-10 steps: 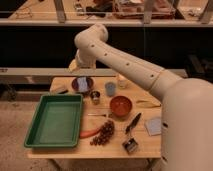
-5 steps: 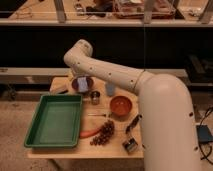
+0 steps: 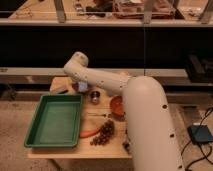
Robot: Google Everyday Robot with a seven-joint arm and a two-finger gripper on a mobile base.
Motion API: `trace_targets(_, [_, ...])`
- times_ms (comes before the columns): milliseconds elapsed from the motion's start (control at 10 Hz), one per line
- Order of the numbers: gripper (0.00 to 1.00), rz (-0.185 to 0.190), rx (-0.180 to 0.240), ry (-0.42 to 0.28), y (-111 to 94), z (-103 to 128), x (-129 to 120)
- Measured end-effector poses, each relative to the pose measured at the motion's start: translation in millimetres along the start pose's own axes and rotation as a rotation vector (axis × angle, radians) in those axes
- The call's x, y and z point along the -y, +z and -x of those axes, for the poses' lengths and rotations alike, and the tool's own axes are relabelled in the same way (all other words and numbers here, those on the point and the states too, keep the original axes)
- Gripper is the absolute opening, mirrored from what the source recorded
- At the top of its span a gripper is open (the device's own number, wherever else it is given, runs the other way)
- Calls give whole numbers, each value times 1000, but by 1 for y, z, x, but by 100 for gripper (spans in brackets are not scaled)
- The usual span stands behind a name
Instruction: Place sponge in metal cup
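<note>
The metal cup is small and shiny and stands upright near the middle of the wooden table, just right of the green tray. The sponge is hidden or out of view. My gripper does not show. My white arm reaches from the lower right across the table's back, with its elbow above the table's back left corner. The arm's thick body covers the table's right side.
A large green tray fills the table's left half. A light blue plastic cup stands behind the metal cup, partly under the arm. An orange bowl shows at the arm's edge. Dark grapes and an orange vegetable lie in front.
The arm has swung left and come down toward the table. It now hides the table's right side, including the bowl's right half and the things lying there.
</note>
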Motion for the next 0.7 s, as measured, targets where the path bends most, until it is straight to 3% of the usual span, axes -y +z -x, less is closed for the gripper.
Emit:
trace_targets(400, [75, -31, 53, 49, 43, 2, -7])
trace_targets(700, [75, -24, 82, 81, 65, 5, -15])
